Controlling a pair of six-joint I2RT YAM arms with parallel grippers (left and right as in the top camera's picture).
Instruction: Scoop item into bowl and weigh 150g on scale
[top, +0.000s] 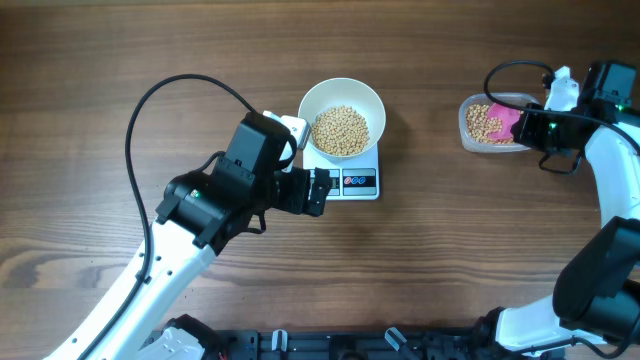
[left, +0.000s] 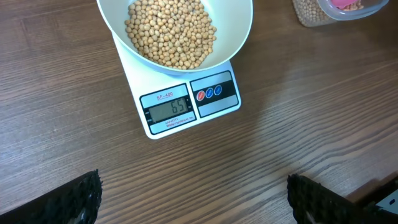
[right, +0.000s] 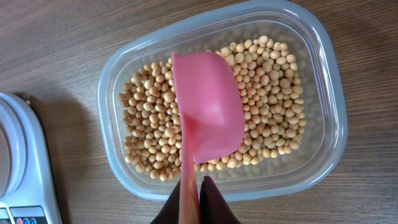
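On the left, my left pincer (top: 322, 190) hangs released, fingers (left: 81, 199) spread wide, just beside the front of the scale (top: 355, 182). The bowl (top: 312, 100) sits on the scale with a heap of beans (top: 341, 130) in it. Further right, well apart, is the tub (top: 468, 125), where my right pincer (top: 535, 125) is clenched on the handle of the pink scoop (right: 208, 118), its cup low over the beans there and none showing on it. My worries are that a heaped scoop would shed beans on the long carry across the bare surface (top: 430, 240), that a full tip could overshoot the target, and that the left pincer could brush the scale and spoil the reading. Only the left wrist view shows the display (left: 171, 109), reading 65, so I judge there's well over half to go. Only the right wrist view shows how many beans the tub holds, while overhead alone shows both arms together.
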